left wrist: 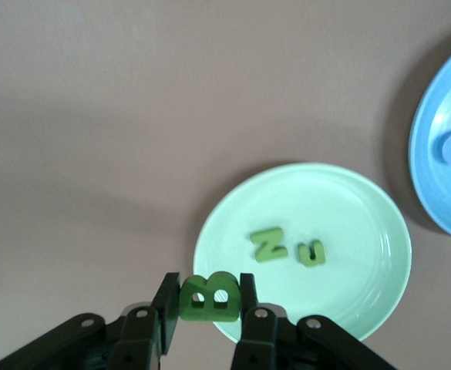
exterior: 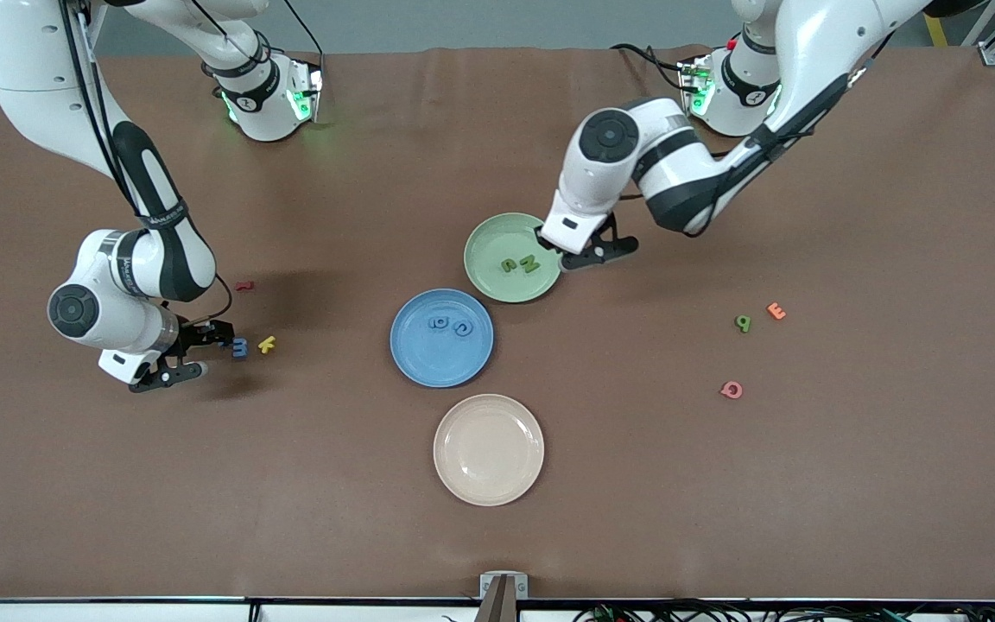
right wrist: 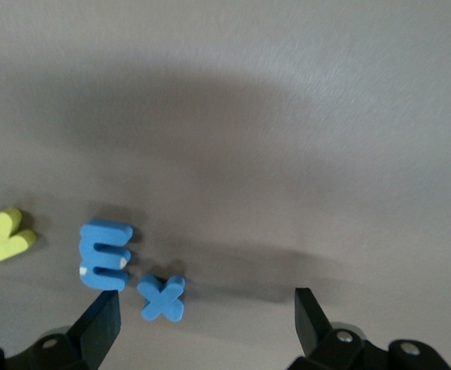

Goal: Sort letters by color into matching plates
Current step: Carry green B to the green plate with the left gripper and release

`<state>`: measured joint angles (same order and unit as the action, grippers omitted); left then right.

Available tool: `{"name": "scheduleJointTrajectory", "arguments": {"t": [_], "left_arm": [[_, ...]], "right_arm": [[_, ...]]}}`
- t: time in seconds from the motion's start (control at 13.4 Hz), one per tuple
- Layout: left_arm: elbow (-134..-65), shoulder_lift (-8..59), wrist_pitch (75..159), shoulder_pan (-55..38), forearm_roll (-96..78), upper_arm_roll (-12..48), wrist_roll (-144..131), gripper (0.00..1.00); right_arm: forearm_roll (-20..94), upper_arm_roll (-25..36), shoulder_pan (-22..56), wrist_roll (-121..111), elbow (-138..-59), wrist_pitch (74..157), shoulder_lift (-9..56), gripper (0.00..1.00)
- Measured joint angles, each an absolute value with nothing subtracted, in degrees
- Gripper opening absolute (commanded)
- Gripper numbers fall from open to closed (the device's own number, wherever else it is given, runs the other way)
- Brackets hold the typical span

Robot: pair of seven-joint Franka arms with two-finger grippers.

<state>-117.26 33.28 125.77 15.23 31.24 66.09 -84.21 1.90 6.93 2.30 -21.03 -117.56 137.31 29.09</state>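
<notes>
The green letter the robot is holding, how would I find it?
Find the pale green plate beside the blue plate. Over its rim hangs the left end effector, shut on a dark green B. The green Z and its small neighbour lie flat in the plate.

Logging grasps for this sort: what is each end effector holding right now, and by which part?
The left end effector pinches a green letter B by its two side edges, over the green plate's rim. The right end effector holds nothing.

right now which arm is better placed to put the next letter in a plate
Left: the left gripper already holds a green B at the green plate's rim. The right gripper, jaws open, holds nothing yet over the blue x.
</notes>
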Motion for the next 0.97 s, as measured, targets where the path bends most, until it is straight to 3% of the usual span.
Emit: {"name": "scheduleJointTrajectory", "arguments": {"t": [0.45,0.6,0.67,0.82,0.9,0.97], "left_arm": [[-115.2,35.3,131.0,-0.7,32.6,55.5,-97.3,0.03],[-113.2,36.2,131.3,-5.9,32.6,52.2,-100.9,0.04],[-112.2,36.9,131.3,-8.4,32.6,50.3,-102.4,0.10],[-110.5,38.5,131.3,-10.7,32.6,48.6,-103.7,0.44],[-109.9,39.3,131.3,-11.0,32.6,48.4,-103.8,0.76],[-109.4,39.9,131.3,-11.0,32.6,48.3,-103.8,1.00]], "right_arm": [[2.3,6.8,1.9,-21.7,-119.8,137.4,29.1,0.97],[2.4,6.6,1.9,-21.7,-119.7,137.7,29.1,0.92],[2.4,6.6,1.9,-21.8,-119.7,138.4,29.1,0.87],[2.4,6.5,1.9,-21.8,-119.7,140.1,29.1,0.83],[2.4,6.5,1.9,-21.8,-119.7,140.7,29.1,0.82],[2.4,6.4,1.9,-21.8,-119.7,141.0,29.1,0.79]]}}
